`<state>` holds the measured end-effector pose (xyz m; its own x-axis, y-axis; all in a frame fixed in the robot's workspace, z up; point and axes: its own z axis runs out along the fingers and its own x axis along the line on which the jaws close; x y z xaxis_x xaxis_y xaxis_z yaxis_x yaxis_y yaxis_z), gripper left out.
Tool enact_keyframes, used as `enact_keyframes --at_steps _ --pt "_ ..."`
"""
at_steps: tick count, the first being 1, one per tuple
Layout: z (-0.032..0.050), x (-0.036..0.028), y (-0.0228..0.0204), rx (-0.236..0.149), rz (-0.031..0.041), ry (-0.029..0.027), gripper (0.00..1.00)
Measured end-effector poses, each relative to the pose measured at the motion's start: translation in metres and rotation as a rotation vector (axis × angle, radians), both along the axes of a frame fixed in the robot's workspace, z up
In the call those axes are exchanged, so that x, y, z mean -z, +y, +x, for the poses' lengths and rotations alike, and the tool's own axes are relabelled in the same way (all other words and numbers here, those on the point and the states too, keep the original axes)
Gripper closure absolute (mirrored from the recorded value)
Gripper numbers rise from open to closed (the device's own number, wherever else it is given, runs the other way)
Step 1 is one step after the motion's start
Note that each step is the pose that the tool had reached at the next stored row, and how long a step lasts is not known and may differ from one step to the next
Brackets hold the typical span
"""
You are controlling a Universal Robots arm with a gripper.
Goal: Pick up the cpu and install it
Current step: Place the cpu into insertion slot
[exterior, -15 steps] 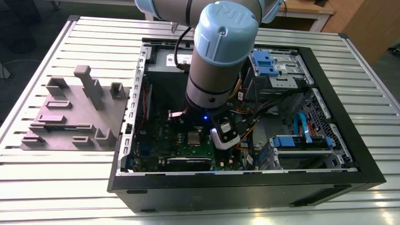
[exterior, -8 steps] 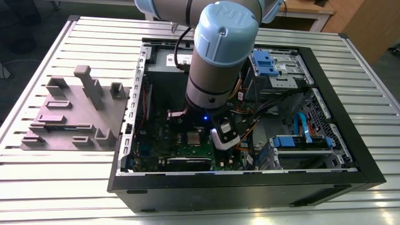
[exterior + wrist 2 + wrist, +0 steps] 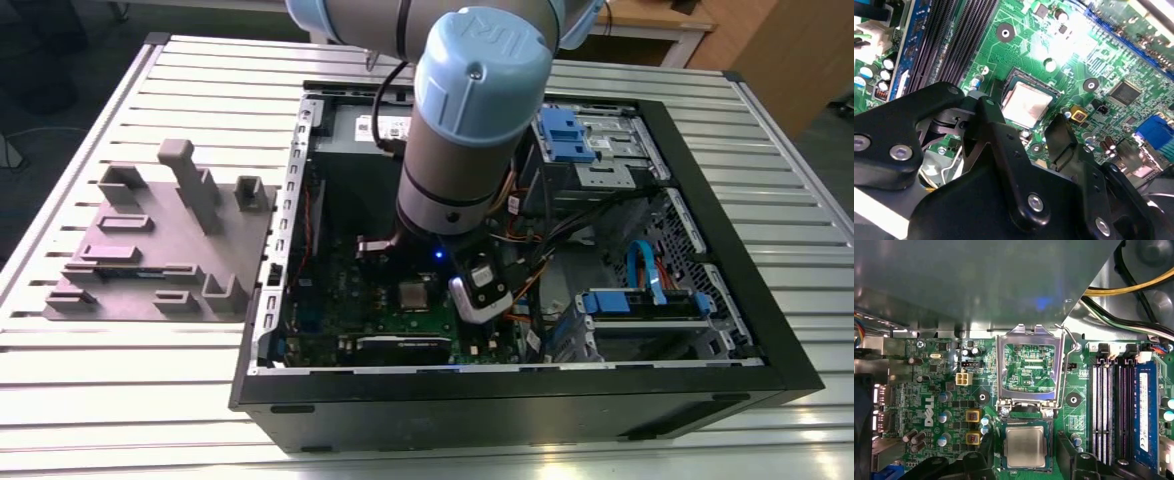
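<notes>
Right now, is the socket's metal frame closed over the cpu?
No, the metal frame stands flipped open, leaving the cpu uncovered.

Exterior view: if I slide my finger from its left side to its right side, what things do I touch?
Grey plastic block tray → small shiny silver square cpu → blue plastic drive bracket.

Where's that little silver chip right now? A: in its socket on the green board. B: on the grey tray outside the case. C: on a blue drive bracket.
A: the cpu lies flat in the socket, lid flipped up, the gripper spread open around it.
</notes>
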<state>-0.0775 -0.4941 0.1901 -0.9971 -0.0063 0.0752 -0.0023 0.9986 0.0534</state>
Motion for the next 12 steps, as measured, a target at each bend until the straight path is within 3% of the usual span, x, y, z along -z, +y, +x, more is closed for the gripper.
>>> enact_keyframes --at_steps 3,4,12 --pt "0.0001 0.0 -0.0007 0.0 -0.0001 -0.0002 0.47" --pt "0.0001 0.0 -0.0008 0.0 0.0 0.0 0.54" --pt "0.0001 -0.0004 -0.0019 0.0 0.0002 -0.0002 0.54"
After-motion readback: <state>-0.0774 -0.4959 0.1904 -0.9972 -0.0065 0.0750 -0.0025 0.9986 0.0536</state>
